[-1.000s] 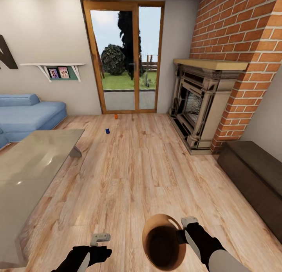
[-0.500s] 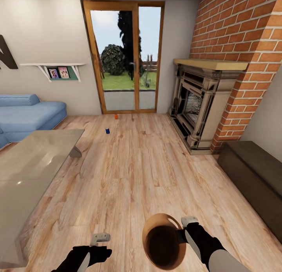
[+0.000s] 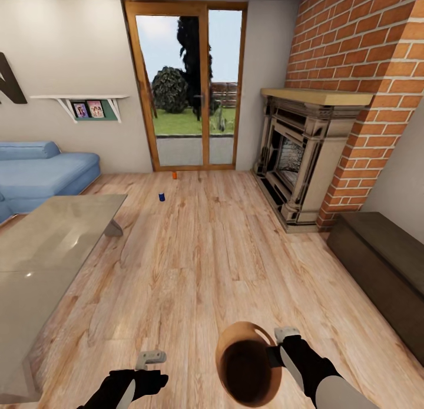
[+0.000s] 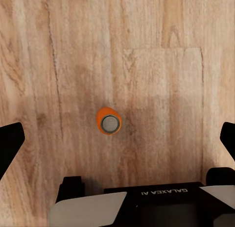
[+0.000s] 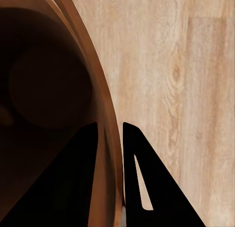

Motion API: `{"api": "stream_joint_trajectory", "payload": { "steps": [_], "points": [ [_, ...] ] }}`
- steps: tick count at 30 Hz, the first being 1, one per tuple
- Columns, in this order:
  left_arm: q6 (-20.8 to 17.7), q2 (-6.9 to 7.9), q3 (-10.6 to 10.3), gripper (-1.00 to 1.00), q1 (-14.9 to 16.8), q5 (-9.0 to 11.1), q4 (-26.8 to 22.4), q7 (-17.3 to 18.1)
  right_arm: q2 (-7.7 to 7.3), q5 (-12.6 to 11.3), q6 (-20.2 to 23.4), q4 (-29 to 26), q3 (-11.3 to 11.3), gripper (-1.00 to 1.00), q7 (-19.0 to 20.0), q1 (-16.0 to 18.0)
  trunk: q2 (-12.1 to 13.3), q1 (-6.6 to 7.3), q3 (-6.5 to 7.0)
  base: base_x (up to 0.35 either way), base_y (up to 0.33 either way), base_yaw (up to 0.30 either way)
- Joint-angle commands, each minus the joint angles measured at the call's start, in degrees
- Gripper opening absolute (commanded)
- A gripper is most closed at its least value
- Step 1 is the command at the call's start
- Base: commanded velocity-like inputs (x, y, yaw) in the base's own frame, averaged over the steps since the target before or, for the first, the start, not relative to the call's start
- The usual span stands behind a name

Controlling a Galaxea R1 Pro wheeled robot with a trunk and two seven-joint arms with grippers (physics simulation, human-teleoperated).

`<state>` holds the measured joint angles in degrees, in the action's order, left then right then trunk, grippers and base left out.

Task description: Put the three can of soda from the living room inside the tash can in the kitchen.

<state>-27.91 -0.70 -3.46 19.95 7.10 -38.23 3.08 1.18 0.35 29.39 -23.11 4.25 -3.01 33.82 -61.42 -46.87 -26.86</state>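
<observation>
Right arm's gripper (image 3: 277,353) is pinched on the rim of the small round tapered bin with the orange-brown wood-toned inside (image 3: 248,362), one finger inside the wall and one outside, as the right wrist view shows (image 5: 115,173). The bin hangs low in front of the robot, mouth facing up and a touch toward the head camera, its long axis close to vertical but leaning slightly.

Left gripper (image 3: 151,357) is spread wide, nothing between the fingers. Looking straight down from that wrist, there's a small orange cylindrical can with a grey top (image 4: 108,123) standing on the plank floor (image 4: 161,65); its long axis runs straight up at the camera, lid skyward.

Further off, by the wood-framed glass doors (image 3: 187,85), a second orange can (image 3: 174,175) and a dark blue can (image 3: 161,197) stand upright on the floor, well apart from the robot.

Now the worry. That bin is held by a thin edge grip only; any swing of the arm or the base and I'd judge it could pivot or slip free. And if the open left fingers come down off-centre, they could clip the upright can and send it rolling across the planks. A can on its side is far harder to grab.
</observation>
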Motion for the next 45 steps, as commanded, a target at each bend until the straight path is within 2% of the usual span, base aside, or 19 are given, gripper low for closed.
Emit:
{"api": "stream_joint_trajectory", "payload": {
  "steps": [1,10,26,27,32,33,35,39,41,45],
  "points": [
    [0.0,0.00,0.0,1.00,0.0,0.0,0.0,0.0,0.02,-0.5,0.0,0.0,-0.1,-1.00,0.3,0.0,0.0,0.00,0.01,0.000,0.000,0.000],
    [-0.2,0.00,0.0,1.00,0.0,0.3,0.0,0.0,0.04,-0.5,-0.5,1.7,0.1,-1.00,0.2,0.0,0.0,0.00,0.01,0.000,0.000,0.000],
    [-1.1,0.00,0.3,1.00,0.0,0.2,0.0,0.0,0.11,-0.5,0.2,1.1,-0.1,-1.00,0.3,0.0,0.0,0.00,0.01,0.000,0.000,0.000],
    [-1.1,0.00,0.4,1.00,0.0,0.2,0.0,0.0,0.17,-0.5,0.9,1.0,-0.1,-1.00,0.3,0.0,0.0,0.00,0.01,0.000,0.000,0.000],
    [-2.1,0.00,0.6,1.00,0.0,0.1,0.0,-0.1,0.20,-0.5,12.4,-0.3,-0.1,-1.00,0.3,2.0,0.0,0.00,0.01,0.000,0.000,0.000],
    [-2.9,-0.02,0.7,1.00,0.0,0.1,0.0,-0.1,0.21,-0.5,16.6,-2.2,-0.2,-1.00,0.3,3.1,0.0,0.00,0.01,0.000,0.000,0.000],
    [-3.6,-0.03,0.7,1.00,0.0,0.1,0.0,-0.1,0.28,-0.5,20.1,-4.5,-0.2,-1.00,0.3,4.0,0.0,0.00,0.01,0.000,0.000,0.000],
    [-4.4,-0.06,0.8,1.00,0.0,0.2,0.6,-1.1,0.26,-0.4,25.7,-9.0,-0.2,-1.00,0.2,4.9,0.0,0.00,0.01,0.000,0.000,0.000],
    [-4.6,-0.11,0.8,1.00,0.1,0.3,2.4,-2.3,0.07,-0.4,28.7,-11.7,-0.2,-1.00,0.2,5.4,0.0,0.00,0.01,0.000,0.000,0.000],
    [-4.7,-0.18,0.8,1.00,0.1,0.5,6.2,-3.4,-0.05,-0.4,30.6,-13.6,-0.2,-1.00,0.2,6.0,0.0,0.00,0.01,0.000,0.000,0.000]
  ]
}}
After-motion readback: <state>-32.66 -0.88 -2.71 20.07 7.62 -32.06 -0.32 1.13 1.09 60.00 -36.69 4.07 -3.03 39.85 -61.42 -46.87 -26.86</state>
